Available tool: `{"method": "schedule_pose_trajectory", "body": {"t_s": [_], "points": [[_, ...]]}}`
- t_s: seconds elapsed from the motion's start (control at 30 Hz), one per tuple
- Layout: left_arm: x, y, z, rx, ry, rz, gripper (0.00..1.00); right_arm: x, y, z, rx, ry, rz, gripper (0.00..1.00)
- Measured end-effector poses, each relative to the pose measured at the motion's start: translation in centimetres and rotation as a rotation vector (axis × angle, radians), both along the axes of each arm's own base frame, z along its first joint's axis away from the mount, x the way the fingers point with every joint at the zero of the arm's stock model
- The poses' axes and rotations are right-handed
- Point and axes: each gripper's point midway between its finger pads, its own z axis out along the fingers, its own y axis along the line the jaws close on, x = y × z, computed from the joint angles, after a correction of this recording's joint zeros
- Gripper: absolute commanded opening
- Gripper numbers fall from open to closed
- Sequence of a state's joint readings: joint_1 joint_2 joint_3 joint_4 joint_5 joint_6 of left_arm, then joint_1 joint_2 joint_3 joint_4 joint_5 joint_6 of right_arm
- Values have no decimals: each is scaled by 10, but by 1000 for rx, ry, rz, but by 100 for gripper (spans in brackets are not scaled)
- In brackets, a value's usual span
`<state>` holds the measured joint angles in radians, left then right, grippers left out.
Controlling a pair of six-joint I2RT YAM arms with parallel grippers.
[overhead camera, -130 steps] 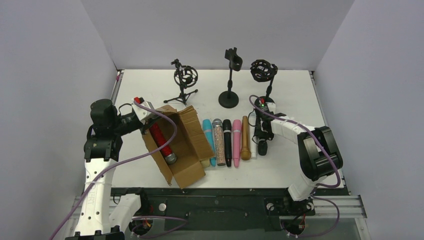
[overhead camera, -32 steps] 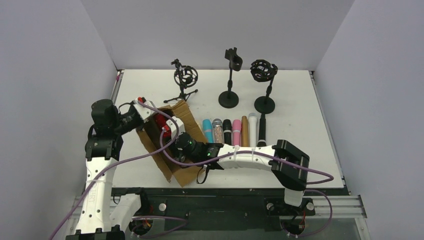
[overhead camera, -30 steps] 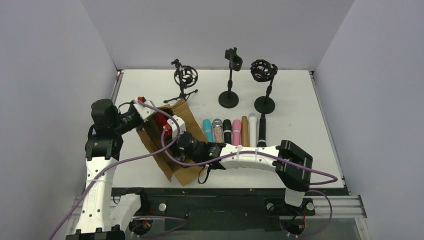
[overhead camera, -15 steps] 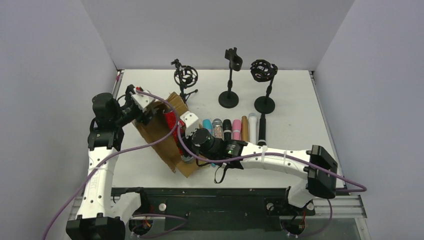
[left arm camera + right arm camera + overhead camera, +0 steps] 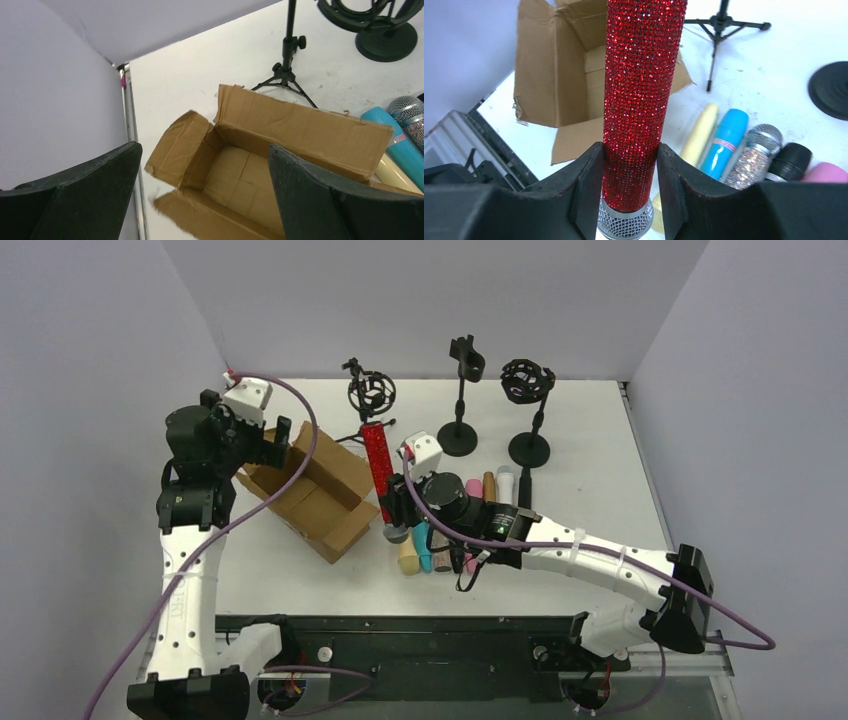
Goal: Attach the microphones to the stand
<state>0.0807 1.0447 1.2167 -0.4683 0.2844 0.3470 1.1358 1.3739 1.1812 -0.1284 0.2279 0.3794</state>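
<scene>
My right gripper [image 5: 393, 514] [image 5: 630, 190] is shut on the red glittery microphone [image 5: 381, 468] [image 5: 639, 100] just above its grey mesh head [image 5: 626, 225], which points down. The mic hangs over the near end of a row of microphones: cream [image 5: 408, 558] [image 5: 699, 130], teal [image 5: 724, 142], glitter [image 5: 754, 155], black [image 5: 791, 160], pink [image 5: 472, 487]. Three black stands line the back: a tripod stand [image 5: 372, 395] [image 5: 287, 65], a clip stand [image 5: 462, 360] and a shock-mount stand [image 5: 527, 380]. My left gripper [image 5: 270, 436] [image 5: 205, 195] hangs open above the box, holding nothing.
An open cardboard box [image 5: 310, 490] [image 5: 235, 170] [image 5: 554, 75] lies on the table's left, with nothing inside. Grey walls close in the back and both sides. The right arm [image 5: 590, 555] stretches across the table's front.
The left gripper let go of the box, opened wide and rose back-left. The box settled flat. The right arm drew the red microphone out of the box and carried it right, over the row.
</scene>
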Motion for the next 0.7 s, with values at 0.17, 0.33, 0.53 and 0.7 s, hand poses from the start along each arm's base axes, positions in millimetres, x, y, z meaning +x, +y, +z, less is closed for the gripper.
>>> {"method": "schedule_pose_trajectory", "body": {"t_s": [0.17, 0.33, 0.53, 0.7], "points": [[-34, 15, -10, -67, 101, 148, 96, 22, -35, -2, -39, 6, -115, 0], [-59, 24, -51, -148, 314, 230, 96, 55, -109, 5, -56, 20, -333, 0], [-81, 66, -106, -338, 597, 395, 96, 69, -210, 6, -81, 51, -611, 0], [-93, 62, -129, -392, 685, 382, 96, 65, -284, -10, -126, 98, -815, 0]]}}
